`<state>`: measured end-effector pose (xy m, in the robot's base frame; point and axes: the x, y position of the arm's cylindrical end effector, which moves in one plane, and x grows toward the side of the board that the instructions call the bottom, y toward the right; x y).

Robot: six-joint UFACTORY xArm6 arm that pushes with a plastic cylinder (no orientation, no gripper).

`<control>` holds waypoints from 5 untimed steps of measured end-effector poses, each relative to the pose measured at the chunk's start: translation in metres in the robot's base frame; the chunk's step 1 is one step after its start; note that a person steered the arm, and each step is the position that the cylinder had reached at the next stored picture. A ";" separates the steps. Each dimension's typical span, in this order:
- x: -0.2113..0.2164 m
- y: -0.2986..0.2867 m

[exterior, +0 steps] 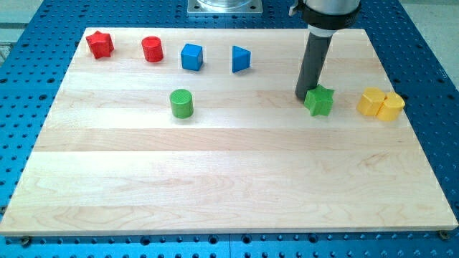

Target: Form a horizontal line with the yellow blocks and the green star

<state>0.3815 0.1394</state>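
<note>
Pressing my tip (pixel 304 97) against the green star's (pixel 320 101) left edge; two touching yellow blocks (pixel 381 104) sit right of it; no jaws, just rod.

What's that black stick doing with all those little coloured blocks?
It is a robot arm's rod, and my tip sits right against the green star, on its left side toward the view's top. The job is to line the star up with the two yellow blocks, which touch each other just to the star's right. They already sit roughly level, with a gap between. The green cylinder, red blocks and blue blocks lie apart.
</note>
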 end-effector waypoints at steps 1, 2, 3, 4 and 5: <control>0.007 0.005; -0.009 0.019; -0.014 0.107; -0.004 0.206; 0.003 0.206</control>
<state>0.3842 0.3451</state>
